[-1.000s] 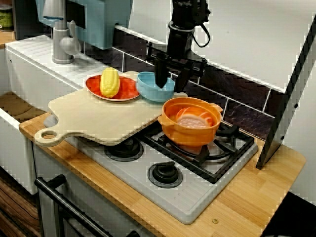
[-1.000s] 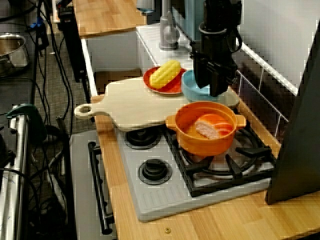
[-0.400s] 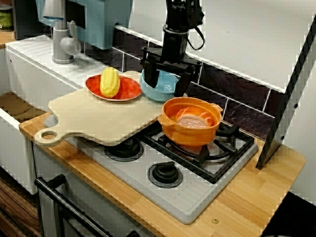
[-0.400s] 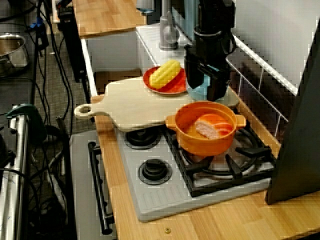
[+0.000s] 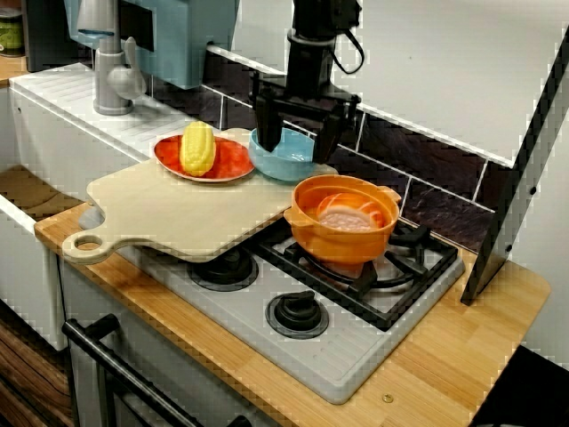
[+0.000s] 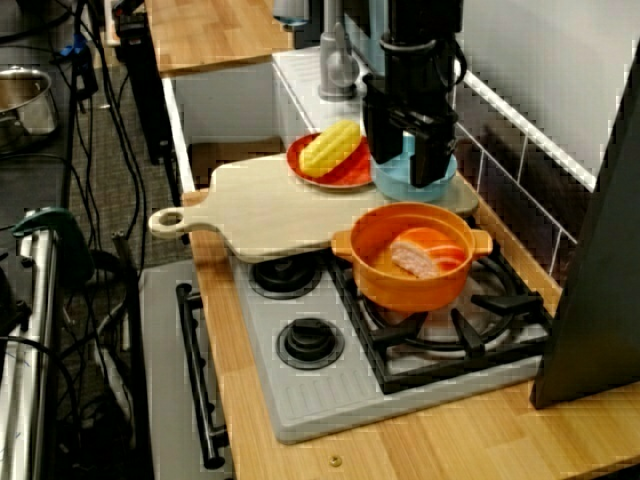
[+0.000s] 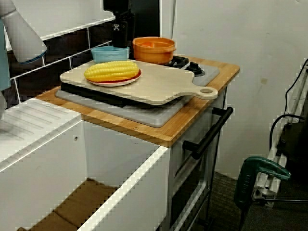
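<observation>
My gripper (image 5: 295,151) hangs open just above a light blue bowl (image 5: 283,160) at the back of a pale wooden cutting board (image 5: 169,213). Its two black fingers stand spread to about the bowl's width, one over each side of the rim, and nothing is between them. In the view from the side the gripper (image 6: 405,170) is likewise above the bowl (image 6: 412,187). Left of the bowl a yellow corn cob (image 5: 197,148) lies on a red plate (image 5: 233,162). To the right an orange pot (image 5: 342,236) holding a pinkish slice (image 5: 342,219) sits on the stove grate.
The board overhangs the grey stove top (image 5: 338,351) with its burners. A grey tap (image 5: 111,76) and white sink counter stand at the left, with a dark tiled wall behind. A dark slanted panel (image 5: 516,178) leans at the right. The low view shows the oven handle (image 7: 207,134).
The gripper's fingers were closer together at the bowl; they have since spread apart and the gripper has shifted slightly left. The bowl stayed on the board.
</observation>
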Robot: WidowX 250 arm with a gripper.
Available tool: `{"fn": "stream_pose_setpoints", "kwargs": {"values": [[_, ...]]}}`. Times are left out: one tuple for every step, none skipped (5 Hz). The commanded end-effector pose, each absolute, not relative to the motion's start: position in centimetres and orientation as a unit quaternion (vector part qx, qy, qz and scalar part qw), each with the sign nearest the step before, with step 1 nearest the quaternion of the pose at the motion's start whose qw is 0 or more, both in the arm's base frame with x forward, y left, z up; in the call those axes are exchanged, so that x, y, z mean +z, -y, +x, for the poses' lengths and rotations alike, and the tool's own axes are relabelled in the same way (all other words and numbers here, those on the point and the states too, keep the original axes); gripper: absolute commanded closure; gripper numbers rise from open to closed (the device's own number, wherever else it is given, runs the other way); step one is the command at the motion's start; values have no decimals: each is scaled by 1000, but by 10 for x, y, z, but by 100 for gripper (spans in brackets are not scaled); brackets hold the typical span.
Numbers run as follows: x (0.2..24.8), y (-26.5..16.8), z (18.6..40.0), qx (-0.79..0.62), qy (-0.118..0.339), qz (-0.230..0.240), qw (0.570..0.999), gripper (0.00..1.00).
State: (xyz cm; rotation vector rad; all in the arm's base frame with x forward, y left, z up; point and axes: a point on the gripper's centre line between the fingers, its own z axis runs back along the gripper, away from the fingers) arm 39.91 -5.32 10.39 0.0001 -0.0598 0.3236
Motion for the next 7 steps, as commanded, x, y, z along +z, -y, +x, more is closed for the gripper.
{"fn": "stream_pose_setpoints", "kwargs": {"values": [[146, 47, 397, 162, 76, -19, 984, 0], [149, 43, 392, 164, 79, -21, 983, 0], [152, 39, 386, 165, 78, -27, 983, 0], [153, 32, 380, 168, 81, -28, 982, 0], [148, 21, 372, 171, 78, -24, 982, 0], [148, 13, 363, 174, 80, -23, 981, 0], [147, 7, 355, 182, 82, -29, 979, 0]]}}
